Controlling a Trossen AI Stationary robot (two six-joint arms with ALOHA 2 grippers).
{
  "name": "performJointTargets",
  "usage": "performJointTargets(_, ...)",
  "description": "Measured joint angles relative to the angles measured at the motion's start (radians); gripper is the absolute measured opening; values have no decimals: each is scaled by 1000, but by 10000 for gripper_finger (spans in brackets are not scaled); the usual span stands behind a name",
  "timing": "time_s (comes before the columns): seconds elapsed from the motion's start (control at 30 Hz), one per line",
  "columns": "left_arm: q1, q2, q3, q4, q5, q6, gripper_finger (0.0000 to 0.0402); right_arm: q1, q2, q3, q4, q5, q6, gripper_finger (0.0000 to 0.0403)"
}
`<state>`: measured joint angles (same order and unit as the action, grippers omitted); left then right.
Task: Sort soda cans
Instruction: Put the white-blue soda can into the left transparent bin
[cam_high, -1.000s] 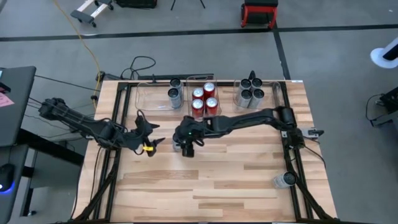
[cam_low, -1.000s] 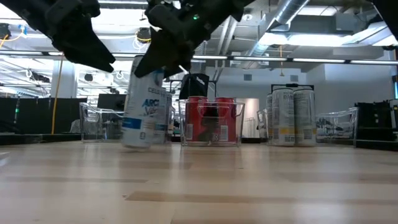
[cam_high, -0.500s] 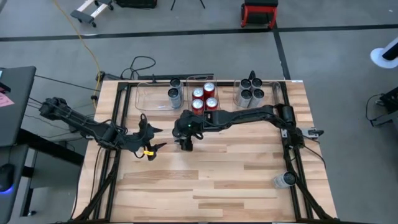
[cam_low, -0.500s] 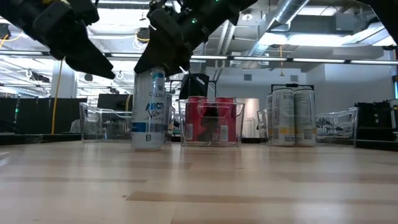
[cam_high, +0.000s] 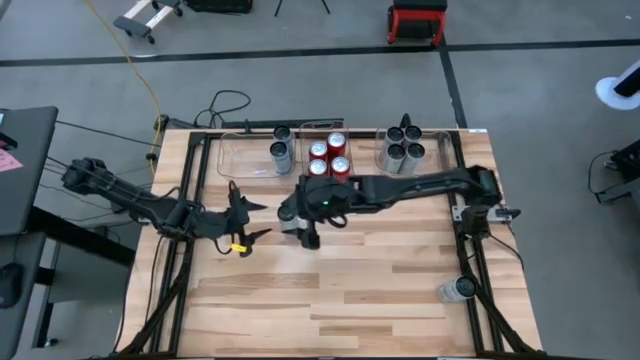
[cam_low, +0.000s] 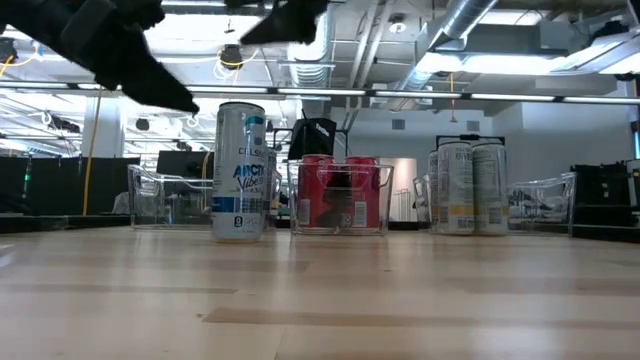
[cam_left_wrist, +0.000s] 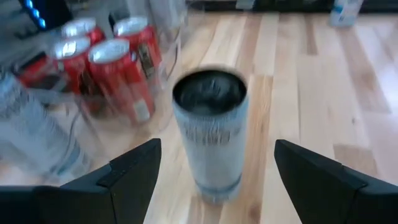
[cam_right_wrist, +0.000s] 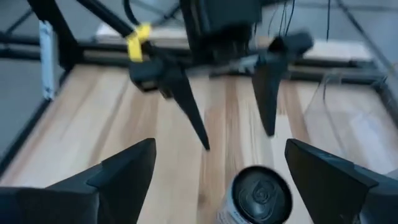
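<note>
A silver-grey soda can (cam_low: 240, 170) with blue print and a dark top (cam_left_wrist: 209, 92) stands upright on its base on the wooden table. It also shows in the high view, soda can (cam_high: 309, 238). My right gripper (cam_right_wrist: 221, 144) hangs open above it, clear of its top, and only its lower tip, right gripper (cam_low: 285, 15), shows in the low view. My left gripper (cam_high: 250, 222) is open and level to the can's left. Its two fingers (cam_left_wrist: 127, 174) stand short of the can without touching it.
Three clear bins line the far edge. The left bin (cam_high: 240, 155) holds silver cans (cam_high: 282, 152), the middle one red cans (cam_high: 330, 160), the right one silver cans (cam_high: 402, 150). One can (cam_high: 458, 290) stands near the right rail. Bare wood (cam_high: 340, 300) lies toward the near edge.
My right gripper has let go of the silver can and risen straight up from it. The can was tilted in that gripper a second ago. It now stands upright on the table by itself.
</note>
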<state>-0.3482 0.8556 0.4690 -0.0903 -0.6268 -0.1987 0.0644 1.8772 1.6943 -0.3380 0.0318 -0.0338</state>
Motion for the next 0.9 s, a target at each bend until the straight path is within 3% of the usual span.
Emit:
performJointTargets(0.27, 56, 72, 0, 171, 61, 83, 310, 82, -114, 1, -3, 72, 11, 377)
performJointTargets(0.47, 122, 147, 0, 240, 131, 97, 310, 145, -128, 0, -42, 192, 18, 377)
performJointTargets(0.9, 255, 283, 0, 395, 285, 109, 310, 157, -122, 0, -103, 203, 45, 377)
